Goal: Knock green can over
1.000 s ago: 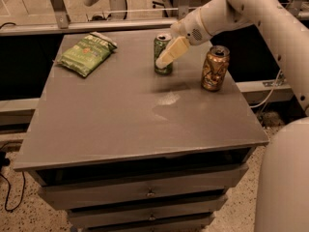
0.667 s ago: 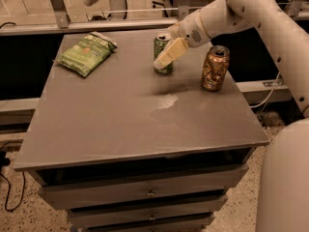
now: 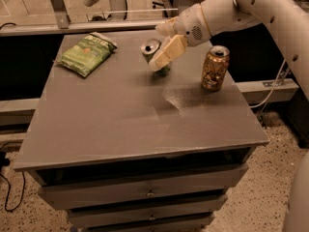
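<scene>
The green can (image 3: 150,47) stands at the back middle of the grey table (image 3: 120,124). It is tilted, with its silver top leaning to the left and toward me. My gripper (image 3: 165,51) comes in from the upper right on a white arm. It lies against the can's right side and covers most of its body. Only the top and a bit of green near the base show.
An orange-gold can (image 3: 215,67) stands upright to the right of the gripper. A flat green snack bag (image 3: 87,53) lies at the back left. The table has drawers below its front edge. A metal rail runs behind the table.
The green can stood upright before and now leans to the left. My gripper has pushed leftward against its side. The other can and the bag have not moved.
</scene>
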### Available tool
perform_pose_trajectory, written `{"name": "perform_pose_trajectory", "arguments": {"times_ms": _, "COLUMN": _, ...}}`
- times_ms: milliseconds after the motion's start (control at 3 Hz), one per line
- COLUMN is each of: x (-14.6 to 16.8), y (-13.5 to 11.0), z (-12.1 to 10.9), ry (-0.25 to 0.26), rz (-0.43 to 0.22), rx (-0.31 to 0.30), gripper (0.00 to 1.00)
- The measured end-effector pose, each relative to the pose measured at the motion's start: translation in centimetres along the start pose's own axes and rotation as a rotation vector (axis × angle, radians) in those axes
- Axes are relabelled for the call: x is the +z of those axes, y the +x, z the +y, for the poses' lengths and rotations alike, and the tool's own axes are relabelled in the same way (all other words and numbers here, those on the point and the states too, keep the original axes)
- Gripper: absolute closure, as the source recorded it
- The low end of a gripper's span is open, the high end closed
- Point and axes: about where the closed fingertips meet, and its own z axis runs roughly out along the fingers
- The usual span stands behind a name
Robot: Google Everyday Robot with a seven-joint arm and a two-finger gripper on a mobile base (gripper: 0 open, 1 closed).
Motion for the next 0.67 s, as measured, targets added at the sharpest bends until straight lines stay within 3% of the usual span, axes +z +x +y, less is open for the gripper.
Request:
{"name": "perform_pose_trajectory", "arguments": {"times_ms": 333, "x": -0.1, "y": -2.5, "z": 4.4, "ry": -0.100, "rz": -0.053, "rx": -0.023, "gripper": 0.00}}
{"name": "perform_pose_trajectory", "arguments": {"times_ms": 667, "x": -0.2, "y": -3.7, "z": 7.2, "ry": -0.156, "rz": -0.083, "rx": -0.030, "gripper": 0.00}}
